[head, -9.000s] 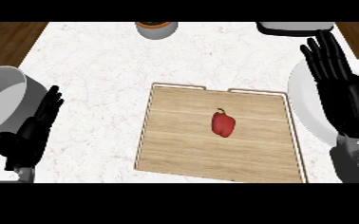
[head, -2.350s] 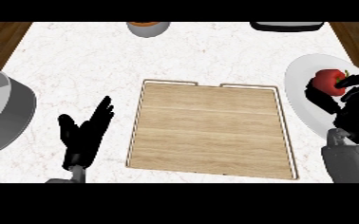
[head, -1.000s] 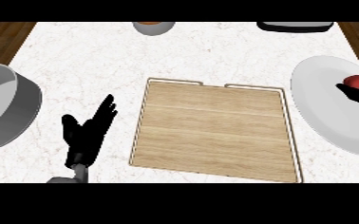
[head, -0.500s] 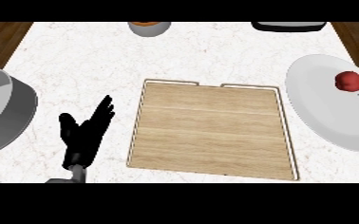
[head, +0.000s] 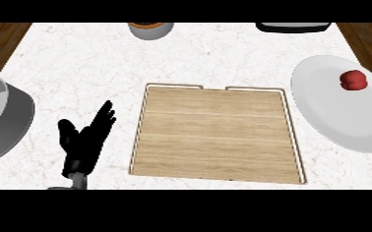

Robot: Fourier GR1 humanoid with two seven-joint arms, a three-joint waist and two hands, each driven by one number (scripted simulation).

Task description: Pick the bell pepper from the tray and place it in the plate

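Now, from left to right across my marble counter (head: 87, 64): a grey round vessel (head: 11, 120) sits cut off at the left edge, and just beside it my left hand (head: 83, 142) rests on the stone, fingers straight and spread, holding nothing. At the centre lies the wooden tray (head: 214, 135), its boards bare, well apart from my resting hand. Behind it, at the far edge, stand a grey bowl with something orange-brown inside (head: 150, 29) and, further right, a dark object (head: 294, 27) too cropped to name. On the right, the white plate (head: 327, 108) carries the red bell pepper (head: 353, 79), which sits in its upper part near the frame's edge, touching nothing else. My right hand does not show anywhere in view, so I cannot say how its fingers stand. By my reading, the placing step is done: the pepper is off the tray and in the plate. What remains, I judge, is only to keep both arms away from the plate.
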